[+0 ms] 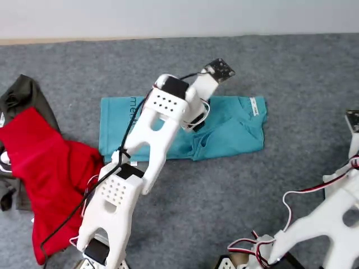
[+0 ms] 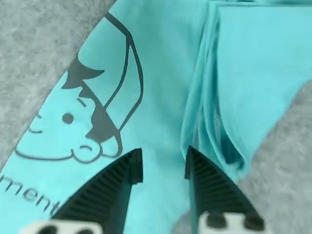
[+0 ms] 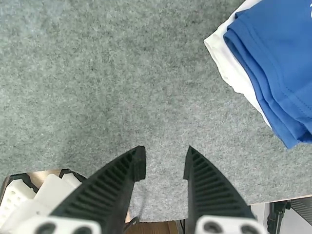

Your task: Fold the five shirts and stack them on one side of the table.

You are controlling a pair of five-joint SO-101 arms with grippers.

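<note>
Hovering parted over the teal shirt (image 2: 161,58), the left jaws have its bunched fold (image 2: 200,112) just ahead, running lengthwise away; the right jaws, also parted, sit well apart.

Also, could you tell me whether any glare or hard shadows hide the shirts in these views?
High view: even light, no glare; the teal shirt shows plainly except where the left arm covers it. Left wrist view: only soft shading in its folds by the open left pincer. Right wrist view: the blue shirt and white shirt beneath are evenly lit, no hard shadows.
</note>
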